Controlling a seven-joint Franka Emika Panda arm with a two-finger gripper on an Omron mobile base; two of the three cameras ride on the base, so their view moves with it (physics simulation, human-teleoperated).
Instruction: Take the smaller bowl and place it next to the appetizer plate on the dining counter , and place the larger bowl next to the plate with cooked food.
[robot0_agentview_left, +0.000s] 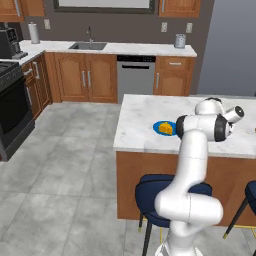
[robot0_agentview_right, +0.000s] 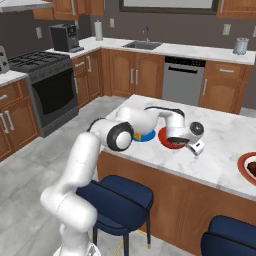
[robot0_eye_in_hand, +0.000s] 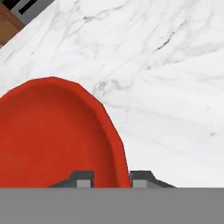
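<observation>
The smaller bowl (robot0_eye_in_hand: 52, 135), glossy red, rests on the white marble dining counter (robot0_agentview_right: 220, 145) just right of the appetizer plate (robot0_agentview_right: 145, 136). That plate (robot0_agentview_left: 159, 127) is blue and carries a yellow cheese wedge (robot0_agentview_left: 166, 128). My gripper (robot0_eye_in_hand: 113, 178) is open at the bowl's rim, one fingertip inside and one outside. In the right base view the hand hangs over the bowl (robot0_agentview_right: 170, 137) and hides part of it. The plate with cooked food (robot0_agentview_right: 248, 167), white with a red-brown rim, lies at the counter's right end. The larger bowl is out of view.
Navy stools (robot0_agentview_right: 117, 195) stand along the near side of the dining counter (robot0_agentview_left: 140, 120). Bare marble stretches between the red bowl and the rimmed plate. A stove (robot0_agentview_right: 47, 87), a dishwasher (robot0_agentview_right: 182, 80) and a sink counter (robot0_agentview_left: 90, 46) line the far walls.
</observation>
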